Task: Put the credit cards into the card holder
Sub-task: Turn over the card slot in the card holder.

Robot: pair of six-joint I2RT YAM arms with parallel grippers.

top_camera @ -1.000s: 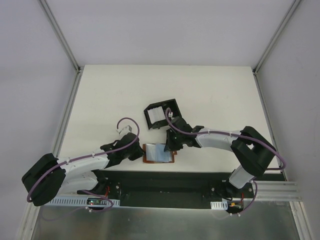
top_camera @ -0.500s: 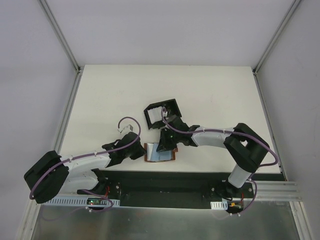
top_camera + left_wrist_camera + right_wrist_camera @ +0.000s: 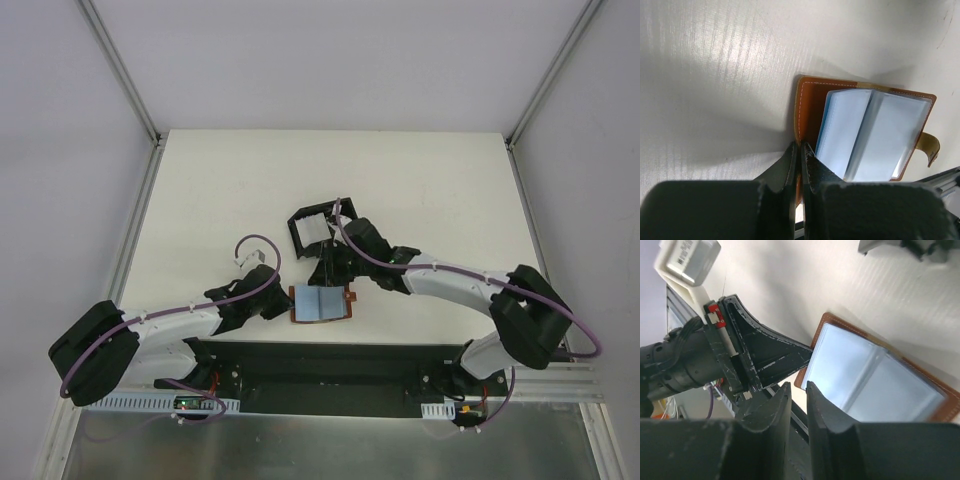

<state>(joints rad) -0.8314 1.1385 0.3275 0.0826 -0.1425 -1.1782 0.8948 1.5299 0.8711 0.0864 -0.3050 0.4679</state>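
The black open box (image 3: 297, 240) stands at mid table with white cards (image 3: 311, 229) in it. The brown leather wallet (image 3: 348, 296) lies open near the front edge, showing pale blue-grey card sleeves (image 3: 318, 304). It also shows in the left wrist view (image 3: 807, 107) and the right wrist view (image 3: 826, 320). My left gripper (image 3: 286, 304) is shut on the wallet's left edge (image 3: 801, 149). My right gripper (image 3: 324, 276) hovers just above the wallet's far edge, between wallet and box. Its jaws (image 3: 797, 388) are almost together with a narrow gap and nothing in it.
A black base rail (image 3: 330, 362) runs along the front edge just below the wallet. Metal frame posts (image 3: 135, 100) rise at the table's back corners. The left gripper's black fingers (image 3: 770, 357) lie close beside my right gripper.
My right gripper has lifted off the wallet's sleeves and drawn back toward the black box. The white cards in the box still show. The left gripper stays clamped on the wallet.
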